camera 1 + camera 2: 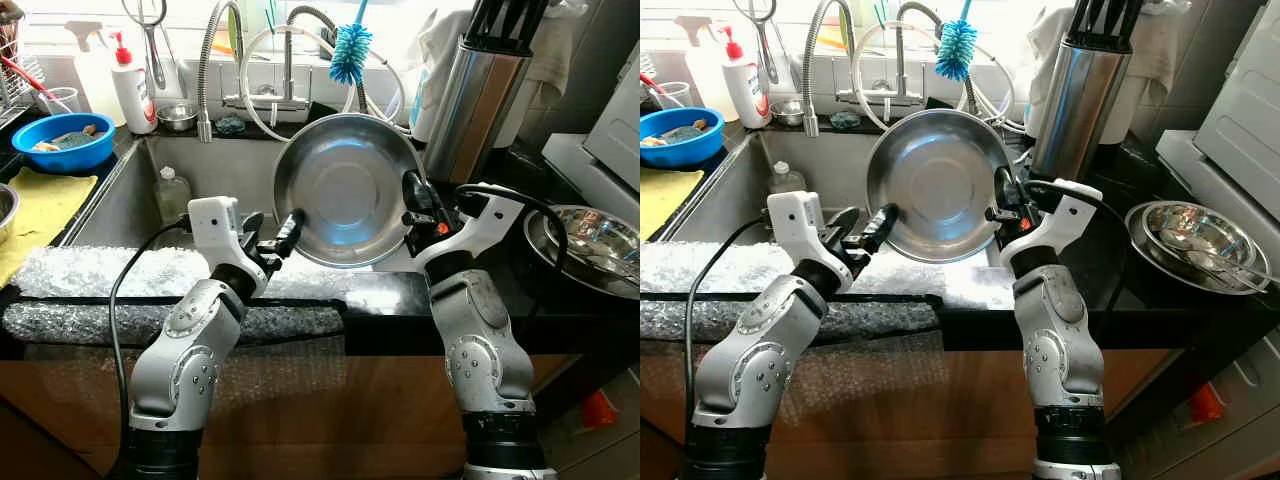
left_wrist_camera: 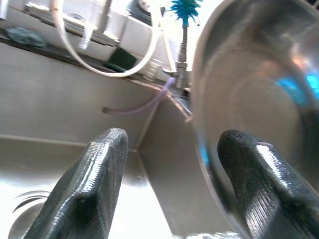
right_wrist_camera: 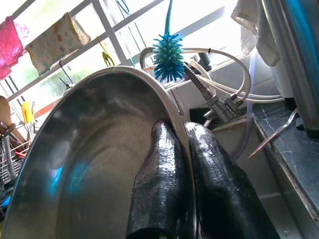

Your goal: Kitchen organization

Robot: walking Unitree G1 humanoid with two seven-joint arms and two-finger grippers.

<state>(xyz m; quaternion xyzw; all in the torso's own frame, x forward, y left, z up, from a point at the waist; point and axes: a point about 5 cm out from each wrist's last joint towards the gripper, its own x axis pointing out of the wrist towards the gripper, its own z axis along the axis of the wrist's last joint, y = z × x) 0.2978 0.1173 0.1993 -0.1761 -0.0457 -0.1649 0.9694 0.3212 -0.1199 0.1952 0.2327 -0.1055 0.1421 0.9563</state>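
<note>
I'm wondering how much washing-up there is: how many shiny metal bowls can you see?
5, perhaps more hidden: the big bowl held over the sink, a small bowl behind the sink, a stacked pair on the right counter, and a bowl rim at far left.

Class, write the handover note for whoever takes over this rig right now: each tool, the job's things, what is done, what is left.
Right tool: shut on the steel bowl's rim, holding it tilted over the sink.
Left tool: open, one finger beside the bowl's opposite rim, no grip.
Done: bowl lifted.
Left: probably set it with the bowls on the right counter, though the destination isn't clear.
</note>
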